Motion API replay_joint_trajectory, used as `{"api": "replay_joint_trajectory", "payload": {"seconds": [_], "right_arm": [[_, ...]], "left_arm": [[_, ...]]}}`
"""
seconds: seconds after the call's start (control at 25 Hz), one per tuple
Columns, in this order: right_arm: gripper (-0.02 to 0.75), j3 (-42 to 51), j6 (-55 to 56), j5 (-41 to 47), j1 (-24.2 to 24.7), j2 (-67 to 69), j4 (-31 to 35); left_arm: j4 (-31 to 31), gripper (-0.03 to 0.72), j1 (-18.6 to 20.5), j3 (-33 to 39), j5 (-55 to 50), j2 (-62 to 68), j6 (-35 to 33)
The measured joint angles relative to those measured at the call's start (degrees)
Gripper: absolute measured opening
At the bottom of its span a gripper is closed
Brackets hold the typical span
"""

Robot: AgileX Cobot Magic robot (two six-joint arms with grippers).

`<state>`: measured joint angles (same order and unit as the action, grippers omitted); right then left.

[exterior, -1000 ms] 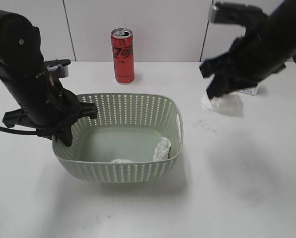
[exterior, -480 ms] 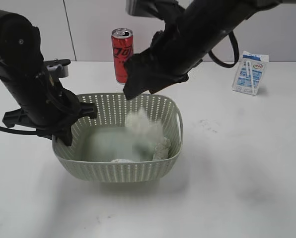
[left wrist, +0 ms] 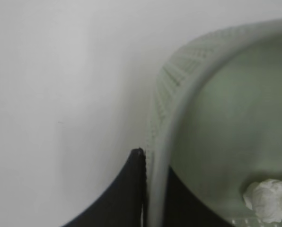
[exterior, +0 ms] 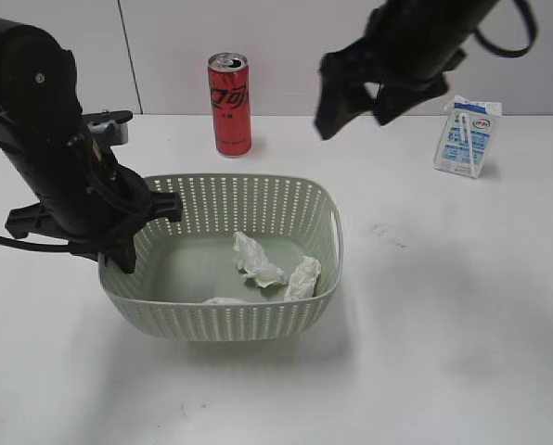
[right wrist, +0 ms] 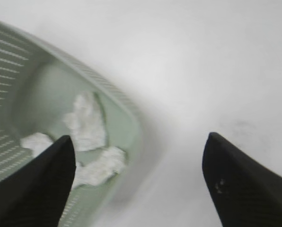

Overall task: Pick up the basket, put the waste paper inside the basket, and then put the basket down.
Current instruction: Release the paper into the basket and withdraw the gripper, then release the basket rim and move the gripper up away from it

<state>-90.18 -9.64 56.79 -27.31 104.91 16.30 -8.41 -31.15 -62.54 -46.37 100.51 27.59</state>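
Note:
The pale green basket sits on the table. My left gripper is shut on its left rim; in the left wrist view the jaws pinch the basket wall. Three white waste paper wads lie inside: one in the middle, one by the right wall, one at the front. The wads also show in the right wrist view. My right gripper is open and empty, high above the basket's far right corner; in its own view the open fingers frame the basket edge.
A red drink can stands behind the basket near the wall. A white-and-blue drink carton stands at the back right. Bare white table lies right of and in front of the basket.
My right gripper carried a wad from the back right over to the basket, let it go into the basket, and has drawn back up to the right, open. The left arm and basket held still.

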Motion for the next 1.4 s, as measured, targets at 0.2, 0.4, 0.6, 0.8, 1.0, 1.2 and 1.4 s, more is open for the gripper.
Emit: {"api": "replay_joint_trajectory", "payload": {"seconds": [0.2,0.4,0.6,0.8,1.0,1.2,1.4], "right_arm": [[0.613,-0.5,1.3,8.4,13.7,0.0,-4.5],[0.592,-0.5,2.5,12.5,24.1,-0.2,-8.8],[0.592,3.4,4.1,12.6,26.7,-5.6,-10.4],[0.59,12.4,4.2,12.7,26.7,-17.4,-9.5],[0.589,24.1,4.2,12.7,26.7,-33.5,-9.5],[0.589,35.8,4.2,6.5,26.7,-49.3,-9.5],[0.589,48.3,4.2,0.7,26.7,-62.7,-9.5]], "left_arm": [[0.0,-0.018,0.0,0.0,1.2,0.0,-0.6],[1.5,-0.018,0.0,-5.2,0.5,2.2,-1.2],[2.5,-0.018,0.0,-14.1,-3.5,8.5,-1.2],[2.5,-0.018,0.0,-17.8,-4.3,12.4,-1.3],[2.3,-0.018,0.0,-17.8,-3.1,15.0,-1.3],[1.1,0.051,0.0,-17.8,-1.4,15.6,-1.3],[-0.6,0.454,0.0,-18.0,-2.5,15.6,-1.5]]}}
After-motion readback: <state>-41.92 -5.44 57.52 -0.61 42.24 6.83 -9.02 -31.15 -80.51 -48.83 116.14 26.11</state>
